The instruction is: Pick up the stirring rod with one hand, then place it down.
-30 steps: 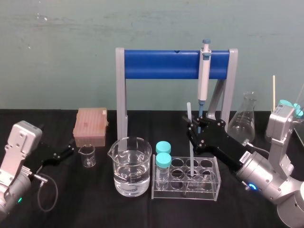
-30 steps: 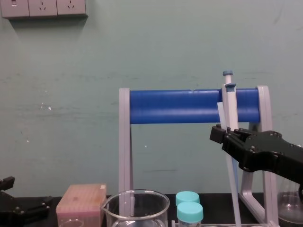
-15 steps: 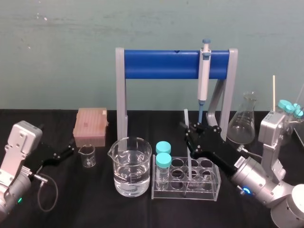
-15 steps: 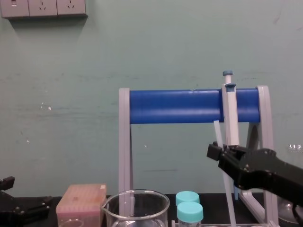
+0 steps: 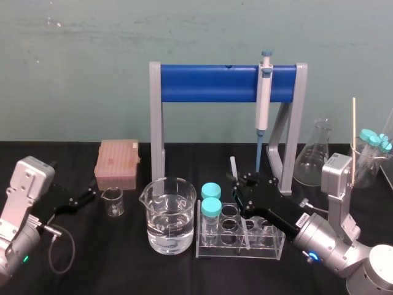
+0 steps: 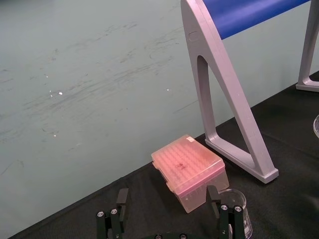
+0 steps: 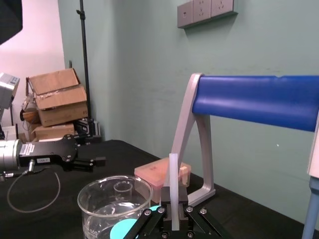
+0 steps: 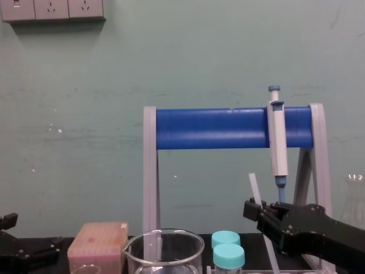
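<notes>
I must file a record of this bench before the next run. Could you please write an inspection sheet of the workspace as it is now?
Surface: black table, with labware standing on it.
Job's things: stirring rod, tilted, its lower end down in the test tube rack.
Clutter: large beaker with water, small beaker, pink tip box, two teal-capped tubes in the rack, pipette hanging on the blue-barred stand, conical flask.
Grippers: right gripper shut on the stirring rod above the rack; left gripper open, parked at the left near the small beaker.
Cables: black cable loop beside the left arm.
Surroundings: teal wall, wall sockets, cardboard boxes.
</notes>
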